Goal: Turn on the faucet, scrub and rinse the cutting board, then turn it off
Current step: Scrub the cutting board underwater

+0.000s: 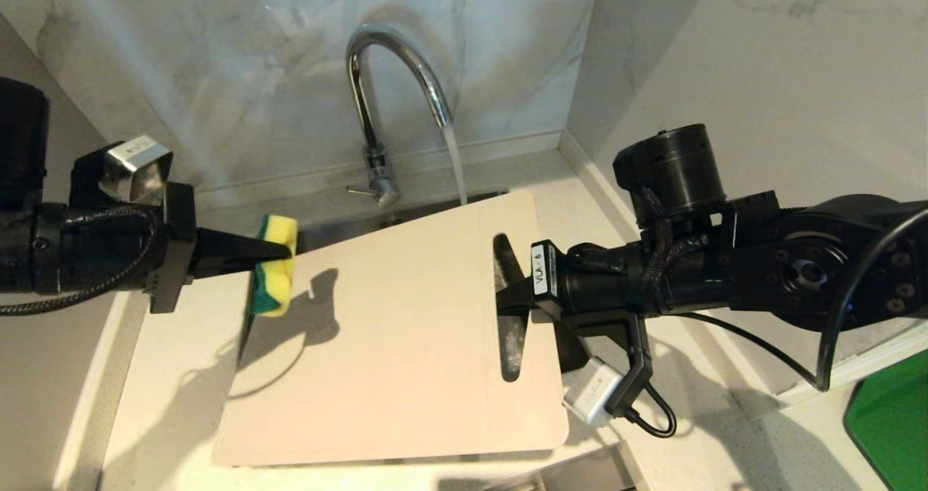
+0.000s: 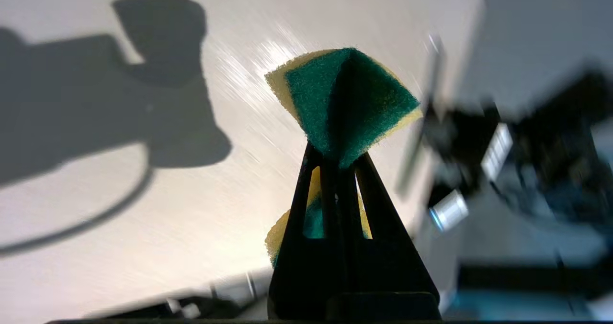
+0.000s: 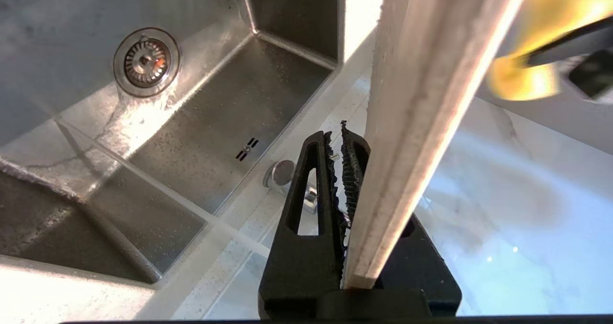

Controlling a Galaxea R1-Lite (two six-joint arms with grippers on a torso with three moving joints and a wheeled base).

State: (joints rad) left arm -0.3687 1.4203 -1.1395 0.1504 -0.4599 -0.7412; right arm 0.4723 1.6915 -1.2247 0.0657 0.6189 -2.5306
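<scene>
Yellow sponge with green scouring face (image 1: 275, 266), pinched at middle so ends flare. Stainless steel sink basin (image 3: 201, 123), walls wet and speckled with droplets. Round metal drain strainer (image 3: 146, 61) in basin floor; overflow slots (image 3: 246, 149) in one basin wall. Pale speckled stone countertop (image 1: 170, 375) around basin. Grey-veined marble backsplash wall (image 1: 239, 63) behind, meeting side wall at corner. Bright green flat object (image 1: 895, 426) at counter's far right edge, partly cut off.
</scene>
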